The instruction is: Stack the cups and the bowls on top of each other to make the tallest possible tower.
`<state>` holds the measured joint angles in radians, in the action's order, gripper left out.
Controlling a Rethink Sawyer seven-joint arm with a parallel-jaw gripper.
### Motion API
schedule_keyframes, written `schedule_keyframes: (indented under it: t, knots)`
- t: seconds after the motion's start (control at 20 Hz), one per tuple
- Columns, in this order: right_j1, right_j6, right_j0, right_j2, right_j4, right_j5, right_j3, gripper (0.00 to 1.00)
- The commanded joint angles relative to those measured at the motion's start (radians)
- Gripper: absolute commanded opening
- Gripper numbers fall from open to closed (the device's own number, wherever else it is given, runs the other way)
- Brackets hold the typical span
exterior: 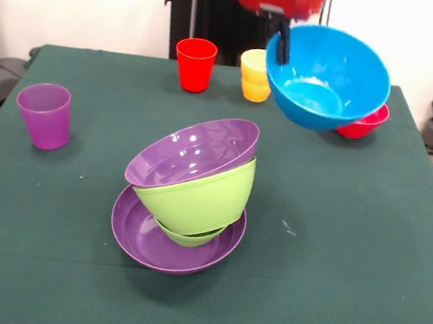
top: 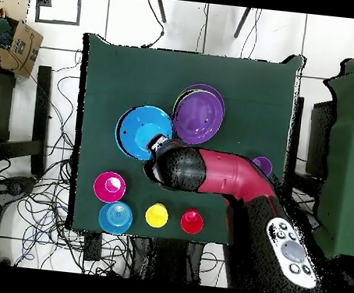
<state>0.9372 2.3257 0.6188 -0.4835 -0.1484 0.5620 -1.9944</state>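
Claw [exterior: 280, 48] gripping blue bowl [exterior: 332, 77] by rim, airborne, tilted.
Purple/lime/purple tower [exterior: 189, 194] on desk [exterior: 347, 247], leaning.

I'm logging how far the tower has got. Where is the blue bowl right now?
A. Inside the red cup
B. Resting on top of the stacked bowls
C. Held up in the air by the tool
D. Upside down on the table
C: the tool grips the rim of the blue bowl, which hangs tilted above the table, clear of the stack.
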Motion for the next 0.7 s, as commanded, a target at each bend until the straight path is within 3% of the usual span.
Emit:
schedule_keyframes:
  t: [0.05,0.4,0.7]
  knots:
    - [0.103,-0.189,0.058,-0.143,0.083,0.241,0.04,0.0]
    - [0.076,-0.225,0.131,-0.2,0.085,0.282,0.074,0.0]
    - [-0.012,-0.253,0.178,-0.222,0.026,0.293,0.143,0.0]
